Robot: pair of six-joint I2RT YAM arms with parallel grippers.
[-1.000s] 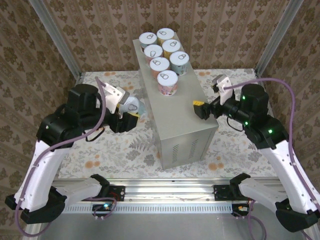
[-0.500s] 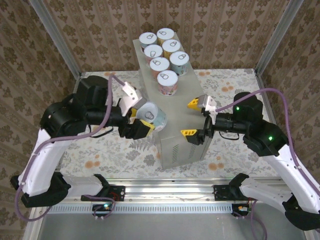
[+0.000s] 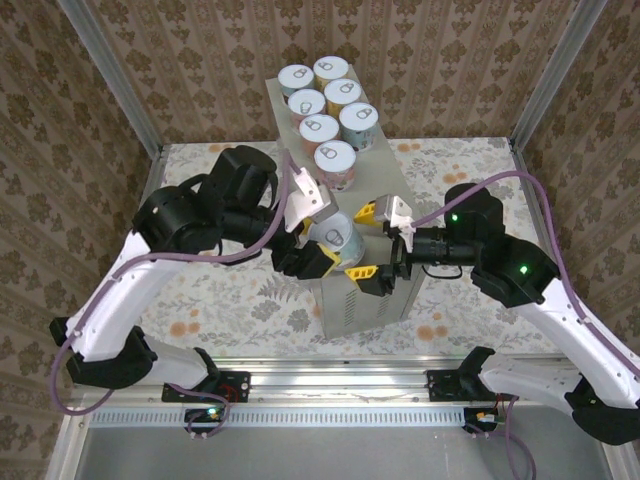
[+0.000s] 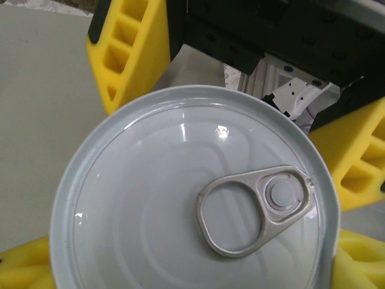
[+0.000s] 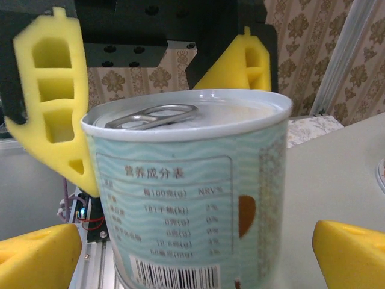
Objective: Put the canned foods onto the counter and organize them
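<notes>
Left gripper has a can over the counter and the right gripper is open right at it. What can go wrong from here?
1. Gripper clash: the open right gripper straddles the can that the left gripper grips. Both sets of yellow fingers sit close together, so closing or shifting may knock them or twist the can.
2. Drop: the can is near the left edge of the counter, so a sloppy release could tip it off.
</notes>
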